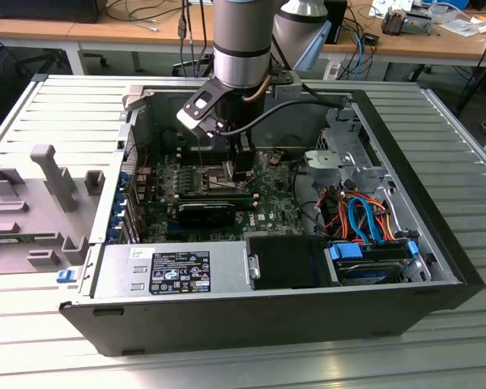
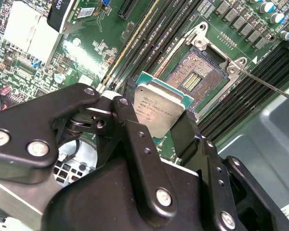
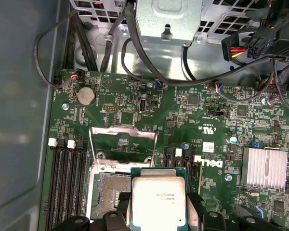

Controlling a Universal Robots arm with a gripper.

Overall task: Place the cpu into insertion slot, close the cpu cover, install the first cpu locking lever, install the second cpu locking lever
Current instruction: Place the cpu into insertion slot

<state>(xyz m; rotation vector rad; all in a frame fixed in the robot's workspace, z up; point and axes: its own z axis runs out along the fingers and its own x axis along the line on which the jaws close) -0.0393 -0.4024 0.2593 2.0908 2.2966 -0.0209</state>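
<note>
A small, flat, square cpu (image 2: 163,106) with a silver-grey metal top and a green rim is gripped by two opposite edges between the closed fingers of the black end effector (image 2: 158,114). It is held off the green motherboard (image 3: 197,120), at the fingertips and just short of the small square insertion slot (image 2: 193,79) with its dark centre and silver rim. In both wrist views the chip is seen overlapping one edge of the slot, not squarely over it. How much of that offset comes from the camera angle cannot be told. The thin silver frame of the cpu cover (image 3: 123,129) is swung open beyond the slot, on the side away from the end effector, and a thin silver wire lever (image 2: 272,86) is raised clear past the slot.

The main risk is judged to be a descent that is offset or tilted, so that a corner lands on the rim or the fine contacts are bent. The thin-edge grip could also let the chip slip or twist, and the open cover could be knocked.

The metal top is turned towards the wrist and the underside towards the board. No long axis is offered by a square chip, and its edges are seen roughly parallel to the slot's
</note>
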